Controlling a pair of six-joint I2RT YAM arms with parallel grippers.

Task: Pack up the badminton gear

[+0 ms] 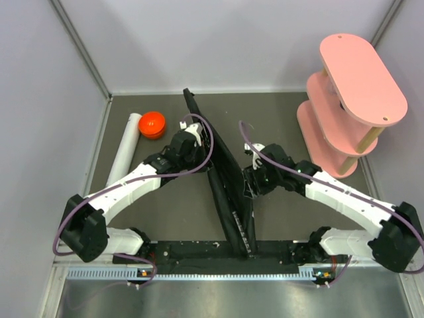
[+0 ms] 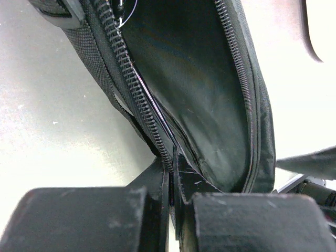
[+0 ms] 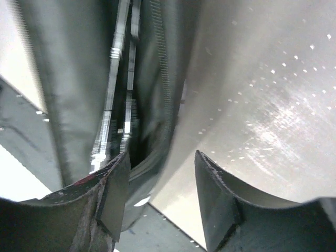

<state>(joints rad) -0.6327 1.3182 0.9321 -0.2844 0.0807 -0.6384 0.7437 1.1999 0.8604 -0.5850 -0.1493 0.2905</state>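
White tube [image 1: 124,151] lies along the left edge of the tabletop [image 1: 173,213], close to the side wall. An orange bowl [image 1: 152,124] is just beside its far end. An outward swing of the left arm has little room there before nudging them, and the round tube would likely roll.

Left pincer [image 2: 170,185] is clamped shut on the zip edge of the black bag [image 1: 230,192]. The bag stands on its rim in the middle of the tabletop, running from the far wall toward the near edge, with its mouth parted. If that pinch slips off the narrow zip tape, the flap would probably drop and close the mouth.

Right pincer [image 3: 161,170] has its jaws apart. The bag's other edge lies against one finger, with clear space to the other, so closing now might catch only loose fabric or miss. Pulling both sides apart too hard could tip or drag the bag.

Rackets and shuttlecocks are not clearly visible, and blurred lines inside the bag cannot be identified. Bare tabletop lies on either side of the bag. The pink shelf [image 1: 351,99] crowds the far right corner.
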